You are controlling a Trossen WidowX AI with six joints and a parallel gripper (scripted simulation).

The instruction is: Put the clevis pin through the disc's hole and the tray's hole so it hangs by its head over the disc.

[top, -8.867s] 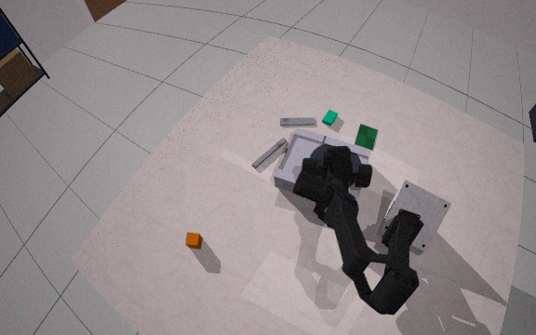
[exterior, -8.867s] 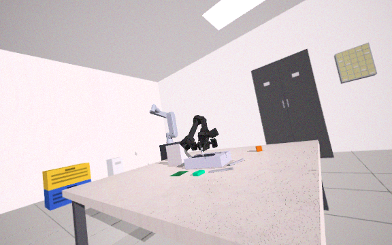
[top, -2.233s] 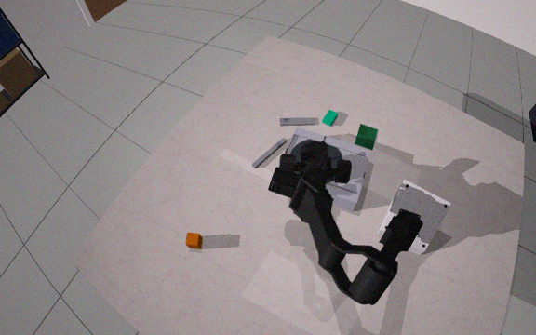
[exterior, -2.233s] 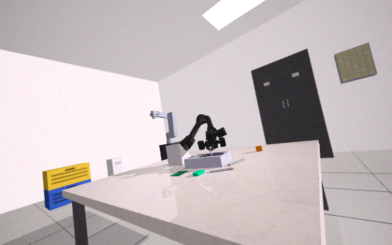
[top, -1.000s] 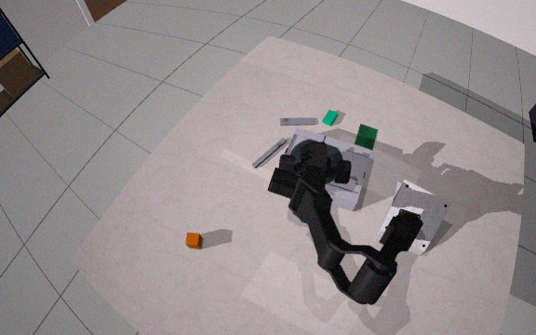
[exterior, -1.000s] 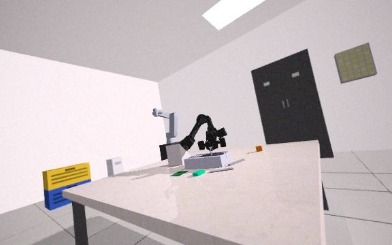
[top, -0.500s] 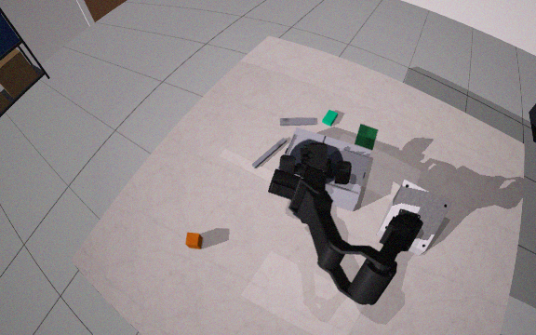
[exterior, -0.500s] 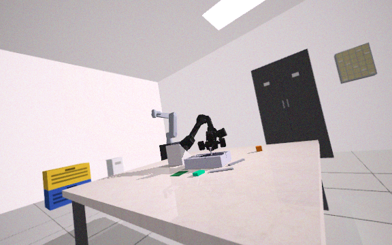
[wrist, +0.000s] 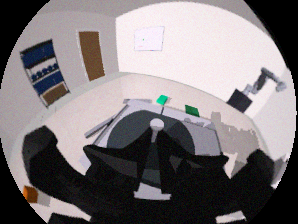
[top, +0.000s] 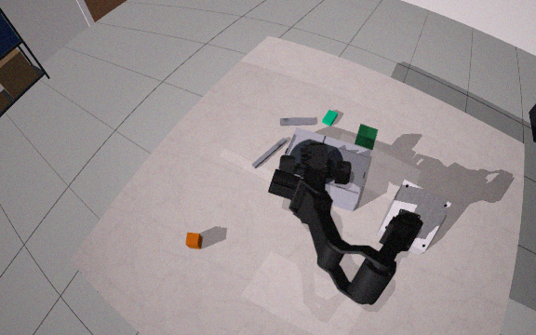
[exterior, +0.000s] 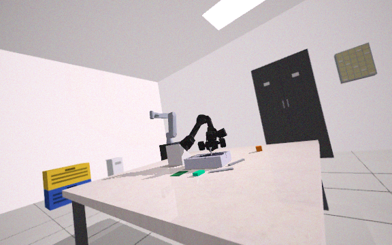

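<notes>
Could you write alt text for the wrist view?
A black claw grips a steel pin, its round head showing, over a wide dark disc in a pale tray. Two green pieces lie beyond.

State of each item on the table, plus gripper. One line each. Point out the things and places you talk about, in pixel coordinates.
gripper (exterior: 211,150) (wrist: 154,129): shut on the pin, above the tray
pin (wrist: 156,123): held, head up; whether its tip is in a hole, cannot tell
disc (wrist: 125,134): in the tray, under the gripper
tray (top: 361,186) (exterior: 203,162) (wrist: 207,142): upright on the table
two grey bars: lying flat beside the tray
orange cube (top: 194,240) (exterior: 258,148) (wrist: 30,194): resting apart from the tray
</notes>
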